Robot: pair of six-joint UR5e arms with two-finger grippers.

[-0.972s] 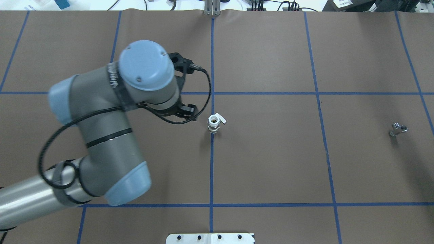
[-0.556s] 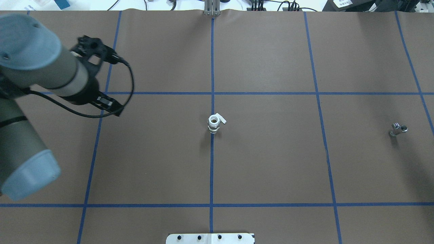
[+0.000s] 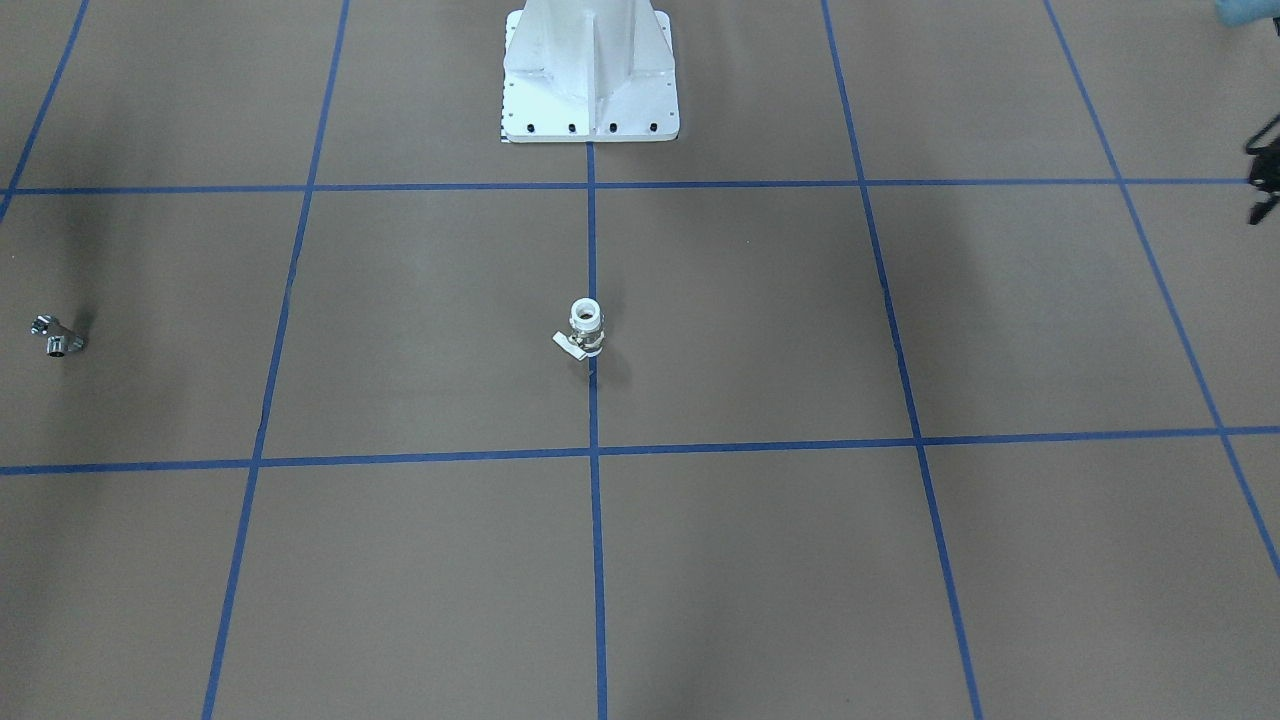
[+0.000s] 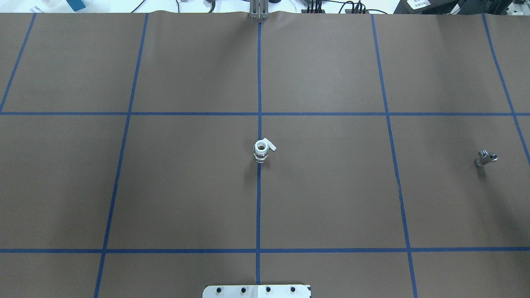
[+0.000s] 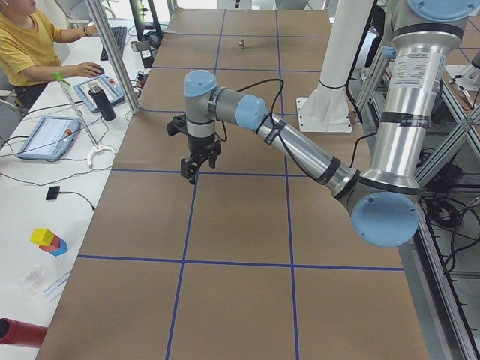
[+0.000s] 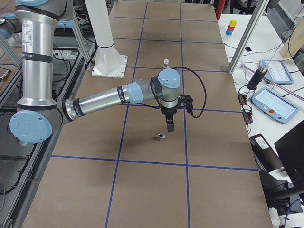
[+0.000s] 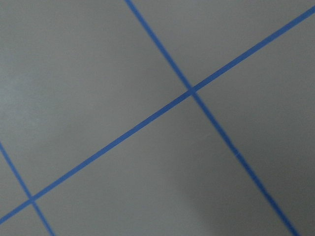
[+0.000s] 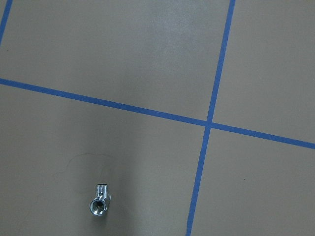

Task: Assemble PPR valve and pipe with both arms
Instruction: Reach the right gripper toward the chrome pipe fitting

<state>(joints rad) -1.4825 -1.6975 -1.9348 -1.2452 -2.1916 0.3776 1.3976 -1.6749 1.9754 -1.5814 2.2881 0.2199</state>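
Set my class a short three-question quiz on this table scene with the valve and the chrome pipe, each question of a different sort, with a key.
1. True or false: the PPR valve stands upright on a blue tape line.
2. The pipe is: A) screwed into the valve; B) lying alone, far from the valve; C) held in a gripper.
3. Fill in: the right wrist view shows the ____ lying on the table.
Key: 1 true; 2 B; 3 pipe.

The pipe (image 8: 100, 202) lay on the brown table (image 8: 123, 54) in the lower left, one round open end turned toward the camera. Blue tape lines (image 8: 207, 123) crossed to its upper right, apart from it.
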